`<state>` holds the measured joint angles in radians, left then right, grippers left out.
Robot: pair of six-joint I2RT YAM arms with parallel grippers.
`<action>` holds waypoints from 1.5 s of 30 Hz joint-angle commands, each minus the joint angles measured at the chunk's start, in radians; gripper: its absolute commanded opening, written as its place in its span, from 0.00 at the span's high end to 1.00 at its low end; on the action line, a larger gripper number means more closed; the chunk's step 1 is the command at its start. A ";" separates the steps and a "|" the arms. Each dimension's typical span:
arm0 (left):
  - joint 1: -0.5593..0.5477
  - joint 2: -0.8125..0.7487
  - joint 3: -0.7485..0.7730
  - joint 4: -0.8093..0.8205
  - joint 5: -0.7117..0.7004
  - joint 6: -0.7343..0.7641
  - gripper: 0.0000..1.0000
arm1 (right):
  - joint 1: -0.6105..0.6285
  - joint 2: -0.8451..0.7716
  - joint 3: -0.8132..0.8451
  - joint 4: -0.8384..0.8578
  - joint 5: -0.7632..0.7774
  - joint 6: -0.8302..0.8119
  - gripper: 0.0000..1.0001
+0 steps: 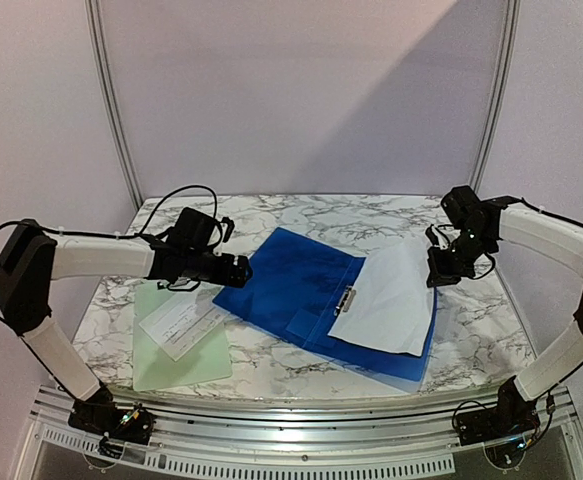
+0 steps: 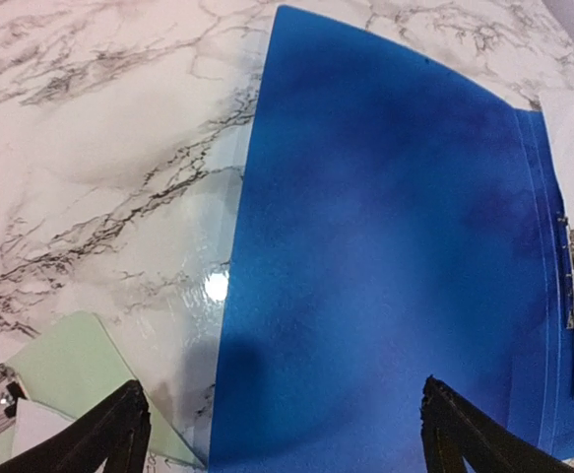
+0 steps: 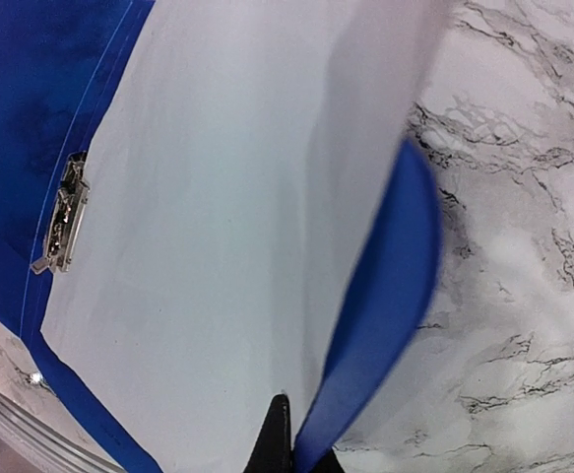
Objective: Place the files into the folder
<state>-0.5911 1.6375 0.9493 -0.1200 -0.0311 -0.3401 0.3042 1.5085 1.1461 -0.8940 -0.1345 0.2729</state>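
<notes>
The blue folder (image 1: pixel 291 290) lies open on the marble table, its metal clip (image 1: pixel 346 298) at the spine. A large white sheet (image 1: pixel 386 295) of the files rests on the folder's right half. My right gripper (image 1: pixel 443 268) is shut on the folder's right edge (image 3: pixel 385 296), which curls up beside the sheet (image 3: pixel 218 217); I cannot tell whether the sheet is pinched too. My left gripper (image 1: pixel 239 270) hangs open over the left cover (image 2: pixel 385 246), its fingers (image 2: pixel 119 424) spread wide around nothing. The smaller printed slip (image 1: pixel 181 320) lies to the left on a pale green sheet (image 1: pixel 176 355).
The pale green sheet's corner (image 2: pixel 70 365) shows beside the folder's left edge. A clear plastic layer (image 2: pixel 203 296) sticks out along that edge. The table's metal front rail (image 1: pixel 291 420) runs between both arm bases. White walls close the back and sides.
</notes>
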 commanded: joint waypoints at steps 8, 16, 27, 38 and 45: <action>0.074 0.186 0.115 0.020 0.245 -0.027 0.05 | -0.022 0.062 0.097 -0.001 0.041 -0.102 1.00; 0.070 0.208 0.079 0.054 0.316 -0.070 0.12 | -0.024 0.096 0.145 0.014 0.002 -0.103 1.00; 0.054 0.204 0.023 0.070 0.309 -0.099 0.15 | -0.023 0.142 0.249 0.013 -0.070 -0.105 0.93; 0.019 0.149 -0.071 0.103 0.298 -0.137 0.16 | -0.024 0.148 0.294 0.072 -0.243 -0.074 0.81; -0.019 0.129 -0.112 0.163 0.289 -0.161 0.17 | -0.024 0.148 0.297 0.118 -0.336 -0.049 0.64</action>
<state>-0.5636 1.7699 0.8783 0.0723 0.2333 -0.4667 0.2768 1.6428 1.4223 -0.8162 -0.3859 0.2070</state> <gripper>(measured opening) 0.834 0.338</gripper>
